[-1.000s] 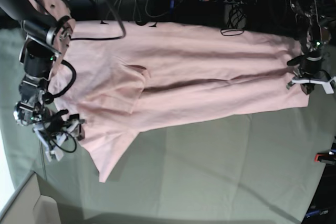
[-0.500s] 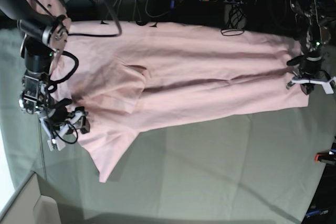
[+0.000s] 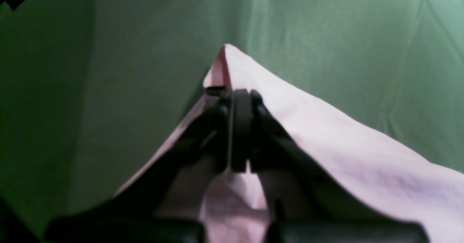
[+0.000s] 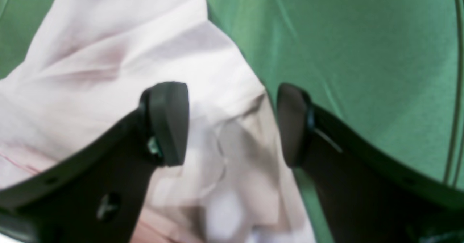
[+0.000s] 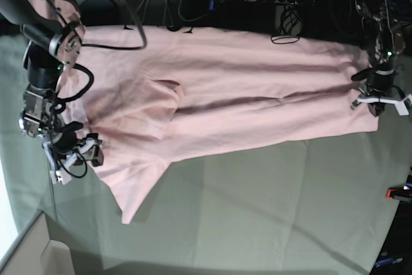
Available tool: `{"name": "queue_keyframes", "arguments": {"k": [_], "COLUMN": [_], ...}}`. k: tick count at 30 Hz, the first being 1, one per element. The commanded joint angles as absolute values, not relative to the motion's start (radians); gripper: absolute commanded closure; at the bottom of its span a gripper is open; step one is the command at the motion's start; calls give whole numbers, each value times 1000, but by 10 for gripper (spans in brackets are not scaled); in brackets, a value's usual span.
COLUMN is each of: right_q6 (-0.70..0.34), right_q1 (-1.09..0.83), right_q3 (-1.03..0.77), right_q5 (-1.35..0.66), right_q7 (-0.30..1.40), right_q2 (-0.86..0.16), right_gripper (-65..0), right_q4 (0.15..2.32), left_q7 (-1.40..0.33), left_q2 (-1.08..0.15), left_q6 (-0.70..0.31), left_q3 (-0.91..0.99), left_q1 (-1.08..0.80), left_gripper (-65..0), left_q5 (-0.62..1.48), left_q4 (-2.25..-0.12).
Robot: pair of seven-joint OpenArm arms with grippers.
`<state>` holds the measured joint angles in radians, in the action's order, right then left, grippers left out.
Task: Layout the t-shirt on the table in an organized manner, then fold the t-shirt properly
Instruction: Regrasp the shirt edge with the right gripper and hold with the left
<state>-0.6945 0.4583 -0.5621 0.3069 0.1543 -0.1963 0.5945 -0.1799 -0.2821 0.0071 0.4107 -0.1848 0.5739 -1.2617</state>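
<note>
At the table's (image 5: 257, 223) nine o'clock edge, our right gripper (image 4: 232, 127) has crept back, jaws wide, over the t-shirt's (image 5: 244, 94) shoulder. At three o'clock our left gripper (image 3: 241, 127) stays clamped on the hem. Spreading continues; folding waits.

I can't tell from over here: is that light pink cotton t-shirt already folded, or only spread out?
Mostly spread out: the light pink cotton t-shirt lies long across the grey-green cloth table, wrinkled, with one sleeve flopped over its body.
</note>
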Motion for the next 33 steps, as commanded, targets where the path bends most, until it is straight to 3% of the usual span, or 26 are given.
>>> {"name": "queue_keyframes", "arguments": {"k": [1, 6, 12, 15, 20, 25, 33], "right_q6": [-698, -698, -698, -698, -698, -698, -698], "right_q1": [469, 453, 450, 450, 452, 452, 452], "right_q3": [-561, -561, -561, -561, -561, -561, -561], "right_q5": [292, 292, 292, 294, 294, 294, 294], "right_q7": [128, 128, 128, 128, 130, 128, 128], "right_q2": [-196, -182, -171, -171, -173, -176, -177], "right_gripper": [-380, -340, -114, -23, -10, -10, -10], "right_q4": [605, 604, 604, 604, 605, 605, 607], "left_q7": [-154, -153, -153, -154, -154, -150, -153], "left_q2": [-297, -297, -282, -280, -259, -246, -262], "left_q6": [7, 10, 12, 5, 10, 12, 4], "left_q3": [417, 418, 424, 420, 424, 429, 522], "left_q1": [-174, -168, -173, -179, -219, -242, -84], "left_gripper": [-4, -4, -6, -57, -261, -416, -437], "left_q5": [573, 582, 582, 584, 585, 582, 575], "left_q4": [-1271, -1233, -1259, -1300, -1386, -1471, -1251]}}
